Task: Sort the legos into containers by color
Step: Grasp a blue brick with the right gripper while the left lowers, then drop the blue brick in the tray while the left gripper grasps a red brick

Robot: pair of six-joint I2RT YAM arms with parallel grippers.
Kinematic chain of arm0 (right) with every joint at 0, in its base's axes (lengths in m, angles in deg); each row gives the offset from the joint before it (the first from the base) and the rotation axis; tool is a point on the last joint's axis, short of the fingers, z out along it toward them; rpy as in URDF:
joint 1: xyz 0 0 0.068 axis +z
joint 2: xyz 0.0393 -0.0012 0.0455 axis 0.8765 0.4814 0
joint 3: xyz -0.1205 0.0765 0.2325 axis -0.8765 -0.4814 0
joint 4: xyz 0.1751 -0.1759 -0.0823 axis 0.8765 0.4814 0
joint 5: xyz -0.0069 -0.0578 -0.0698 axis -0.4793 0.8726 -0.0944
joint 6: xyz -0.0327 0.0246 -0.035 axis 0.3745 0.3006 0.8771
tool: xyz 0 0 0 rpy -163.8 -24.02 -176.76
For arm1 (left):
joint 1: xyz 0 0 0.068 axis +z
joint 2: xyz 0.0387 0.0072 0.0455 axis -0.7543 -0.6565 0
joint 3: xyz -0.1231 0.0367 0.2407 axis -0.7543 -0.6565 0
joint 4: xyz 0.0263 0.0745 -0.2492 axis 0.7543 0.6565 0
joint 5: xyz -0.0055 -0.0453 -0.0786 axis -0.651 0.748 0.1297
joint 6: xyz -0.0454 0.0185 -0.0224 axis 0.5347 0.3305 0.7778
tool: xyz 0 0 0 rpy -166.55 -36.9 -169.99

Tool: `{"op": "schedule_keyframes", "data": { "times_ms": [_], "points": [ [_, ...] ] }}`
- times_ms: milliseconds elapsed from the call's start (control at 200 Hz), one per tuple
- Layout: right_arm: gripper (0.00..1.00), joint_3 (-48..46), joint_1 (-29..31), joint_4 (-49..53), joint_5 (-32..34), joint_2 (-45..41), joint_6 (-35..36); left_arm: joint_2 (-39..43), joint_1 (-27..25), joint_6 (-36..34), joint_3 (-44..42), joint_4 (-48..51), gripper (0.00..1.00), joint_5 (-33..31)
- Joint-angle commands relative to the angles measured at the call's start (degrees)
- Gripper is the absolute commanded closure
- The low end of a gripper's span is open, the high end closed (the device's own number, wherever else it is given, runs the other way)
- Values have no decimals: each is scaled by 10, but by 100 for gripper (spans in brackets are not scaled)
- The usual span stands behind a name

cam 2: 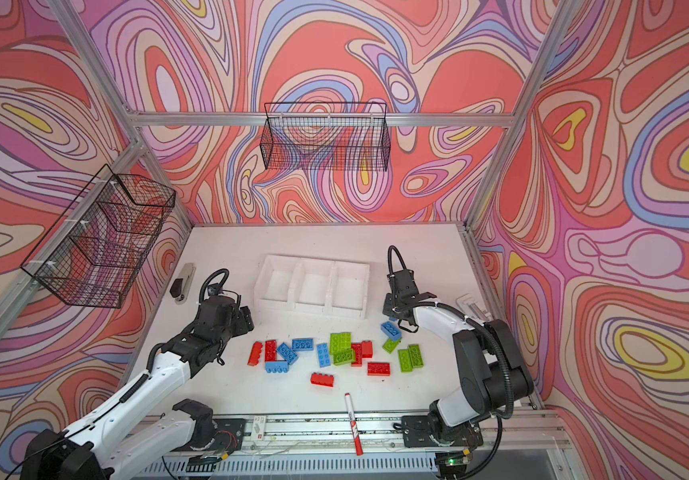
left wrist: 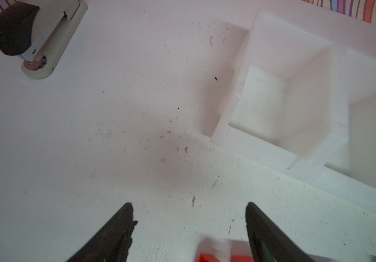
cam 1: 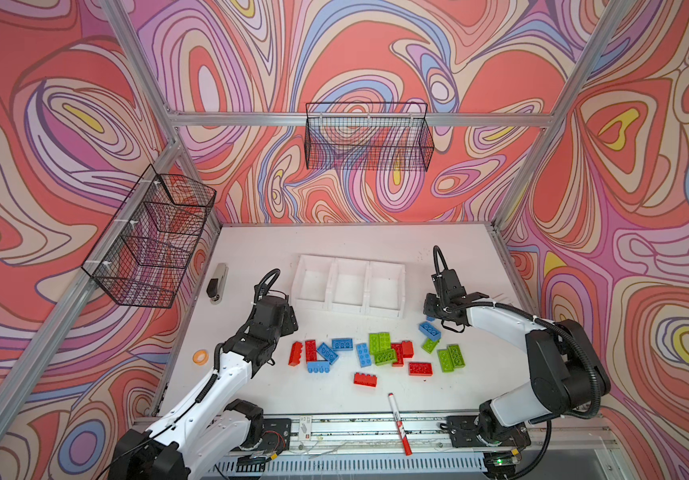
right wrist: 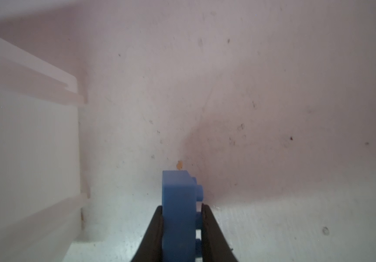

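The legos lie scattered mid-table in both top views: red [cam 1: 295, 353], lime green [cam 1: 379, 341] and light blue [cam 1: 430, 330] bricks. Behind them the three joined white containers [cam 1: 349, 308] [cam 2: 311, 309] hold nothing. My right gripper [right wrist: 181, 205] is shut on a blue brick [right wrist: 178, 188], held on edge with its studs sideways. In a top view it [cam 1: 433, 311] hangs just right of the containers [right wrist: 28, 136]. My left gripper [left wrist: 189, 204] is open over bare table left of the containers [left wrist: 250, 145], with a red brick [left wrist: 207, 257] near one finger.
A stapler [cam 1: 218, 282] [left wrist: 35, 38] lies at the table's left edge, and an orange tape ring [cam 1: 200, 356] in front of it. A red-and-white marker pen [cam 1: 398, 424] rests at the front edge. Black wire baskets hang on the back wall [cam 1: 369, 137] and the left wall [cam 1: 151, 241].
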Motion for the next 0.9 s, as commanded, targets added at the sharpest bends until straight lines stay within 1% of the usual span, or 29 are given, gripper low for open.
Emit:
{"op": "schedule_keyframes", "data": {
  "times_ms": [0, 90, 165, 270, 356, 611, 771, 841, 876, 896],
  "points": [
    [91, 60, 2, 7, -9, -21, 19, 24, -3, 35, -26, 54, 21, 12],
    [91, 99, 7, -5, -39, -23, 27, 42, -4, 54, -35, 71, 21, 22],
    [91, 135, 29, -16, -56, -13, 39, 62, -7, 65, -45, 74, 21, 39],
    [91, 197, 70, -15, -65, 26, 50, 93, -11, 64, -70, 45, 19, 75],
    [91, 224, 88, -27, -67, 60, 50, 106, -12, 65, -82, 45, 19, 72],
    [90, 258, 107, -54, -78, 150, 14, 71, -23, 74, -83, 57, 20, 80],
    [90, 263, 114, -59, -83, 179, 1, 62, -26, 71, -78, 53, 21, 81],
    [87, 263, 116, -60, -89, 186, -4, 55, -26, 69, -77, 51, 21, 86],
    [84, 263, 117, -61, -91, 189, -6, 51, -26, 69, -79, 47, 21, 89],
    [80, 263, 118, -62, -93, 190, -8, 49, -27, 69, -80, 44, 21, 92]
  ]
}}
